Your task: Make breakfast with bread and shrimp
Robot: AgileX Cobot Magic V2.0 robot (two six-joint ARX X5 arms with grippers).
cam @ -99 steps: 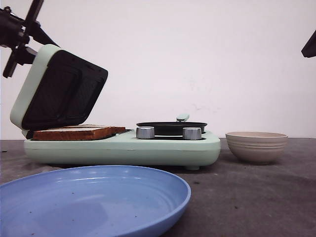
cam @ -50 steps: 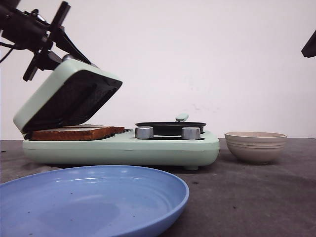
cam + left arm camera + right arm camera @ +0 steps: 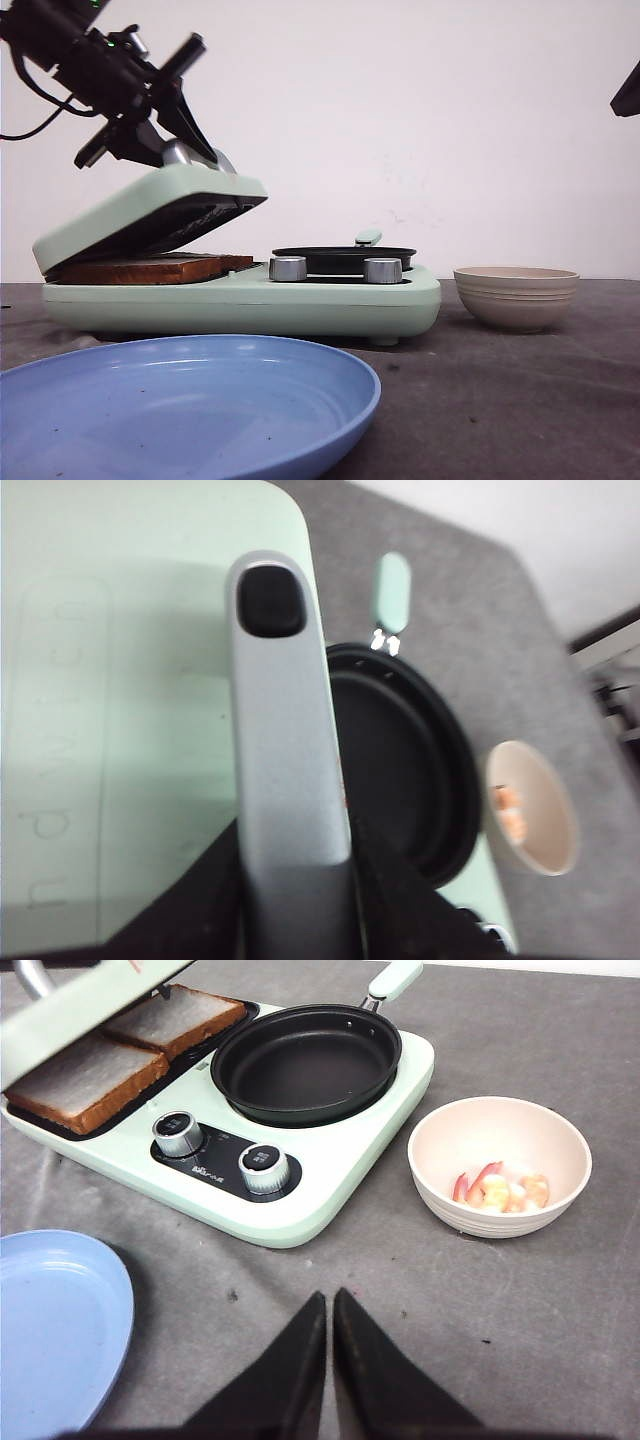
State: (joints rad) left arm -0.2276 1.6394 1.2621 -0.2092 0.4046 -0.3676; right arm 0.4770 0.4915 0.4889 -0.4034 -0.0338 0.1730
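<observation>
Two slices of bread (image 3: 85, 1078) (image 3: 150, 268) lie side by side on the lower plate of a mint-green sandwich maker (image 3: 300, 300). Its lid (image 3: 140, 215) hangs tilted low over them, not fully down. My left gripper (image 3: 295, 880) (image 3: 185, 140) is shut on the lid's silver handle (image 3: 285, 730). Pieces of shrimp (image 3: 500, 1190) lie in a beige bowl (image 3: 500, 1160) (image 3: 517, 295) to the right of the appliance. Above the bare table in front of the appliance, my right gripper (image 3: 329, 1300) hovers shut and holds nothing.
A black frying pan (image 3: 305, 1060) with a mint handle sits on the appliance's right half, behind two silver knobs (image 3: 265, 1168). A large blue plate (image 3: 190, 400) lies at the front left. A dark part of the right arm (image 3: 628, 92) shows at the upper right.
The lid has swung down from nearly upright to a low tilt over the bread, and my left gripper has moved right and down with its handle. The appliance has slid slightly left.
</observation>
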